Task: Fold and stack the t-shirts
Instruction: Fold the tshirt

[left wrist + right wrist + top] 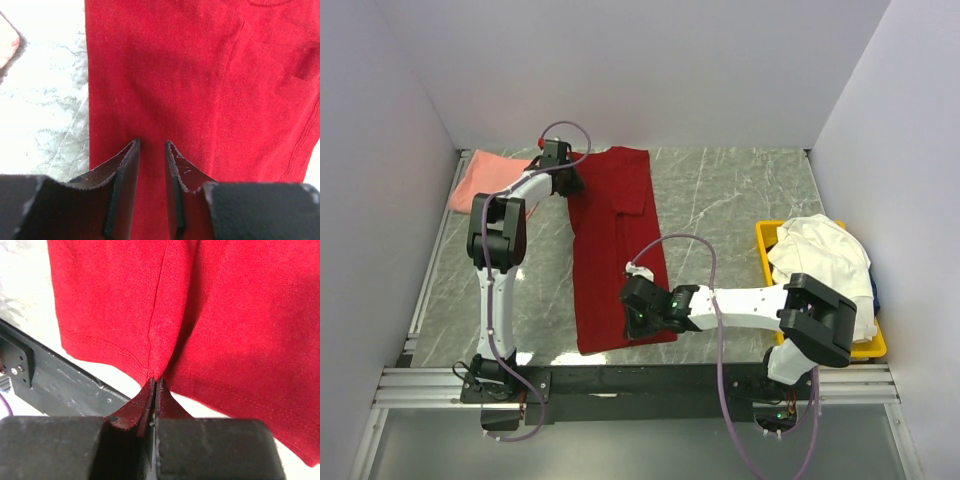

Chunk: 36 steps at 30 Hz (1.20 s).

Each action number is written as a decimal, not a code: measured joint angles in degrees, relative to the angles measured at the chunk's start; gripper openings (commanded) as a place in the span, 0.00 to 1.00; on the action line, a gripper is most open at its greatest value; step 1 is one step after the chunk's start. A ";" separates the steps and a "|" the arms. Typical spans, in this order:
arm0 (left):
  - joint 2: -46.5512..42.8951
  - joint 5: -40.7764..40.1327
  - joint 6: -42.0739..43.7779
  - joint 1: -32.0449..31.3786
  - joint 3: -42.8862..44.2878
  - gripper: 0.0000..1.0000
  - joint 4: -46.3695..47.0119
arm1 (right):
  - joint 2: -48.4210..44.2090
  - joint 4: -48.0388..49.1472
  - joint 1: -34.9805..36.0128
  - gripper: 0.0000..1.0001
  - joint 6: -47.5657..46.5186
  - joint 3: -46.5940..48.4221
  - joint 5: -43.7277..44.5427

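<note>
The deep red t-shirt (610, 230) lies as a long folded strip down the middle of the table. My left gripper (565, 183) is over its far left edge; in the left wrist view the gripper (151, 144) has its jaws a little apart with the red cloth (200, 75) beneath them. My right gripper (635, 320) is at the near hem; in the right wrist view the gripper (155, 381) is shut on a pinch of the hem of the red shirt (225, 315). The salmon pink t-shirt (485, 178) lies at the far left. The cream white t-shirt (820, 255) is heaped at the right.
The cream shirt rests on a yellow tray (765, 235) at the right edge. A black rail (620, 380) runs along the near edge and shows in the right wrist view (50, 375). White walls enclose the marble table (740, 190).
</note>
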 measured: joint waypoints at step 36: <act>2.43 12.48 7.17 2.29 10.93 0.65 -4.37 | -13.60 -5.35 0.44 0.50 2.78 -5.60 4.59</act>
